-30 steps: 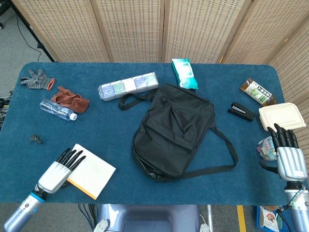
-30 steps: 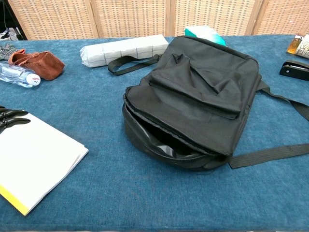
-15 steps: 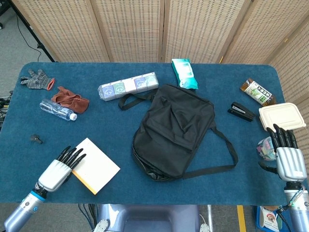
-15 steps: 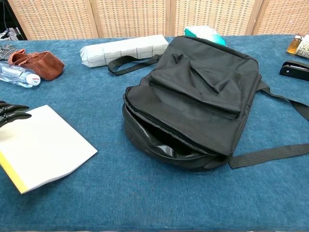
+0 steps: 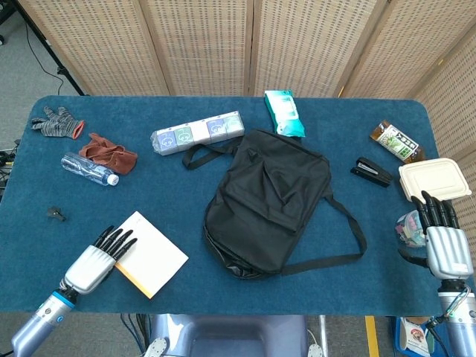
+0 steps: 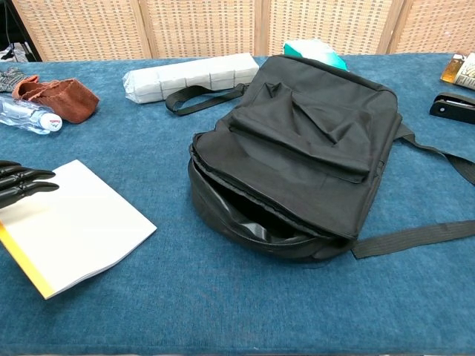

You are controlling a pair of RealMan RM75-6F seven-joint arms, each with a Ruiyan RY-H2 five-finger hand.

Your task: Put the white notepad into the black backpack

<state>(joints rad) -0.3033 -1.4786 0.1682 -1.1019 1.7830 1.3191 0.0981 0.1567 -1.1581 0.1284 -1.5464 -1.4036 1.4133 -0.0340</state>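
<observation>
Resting our flat, spread left hand (image 5: 99, 258) on the notepad (image 5: 152, 253); light, bendy, we'd pinch its spine.

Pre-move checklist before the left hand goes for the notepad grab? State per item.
1. Notepad flat on the table, unobstructed: ok.
2. Left hand at the notepad: ok, fingers lie over its left edge; a real grip cannot be told.
3. Backpack mouth open toward the robot: ok in the chest view, with dark interior showing.
4. Path from notepad to backpack mouth free of other things: ok, bare table between them.
5. Straps clear of the mouth: ok, the strap lies to the right side.
6. Right hand out of the way: ok, at the table's right edge, fingers straight, holding nothing.
</observation>
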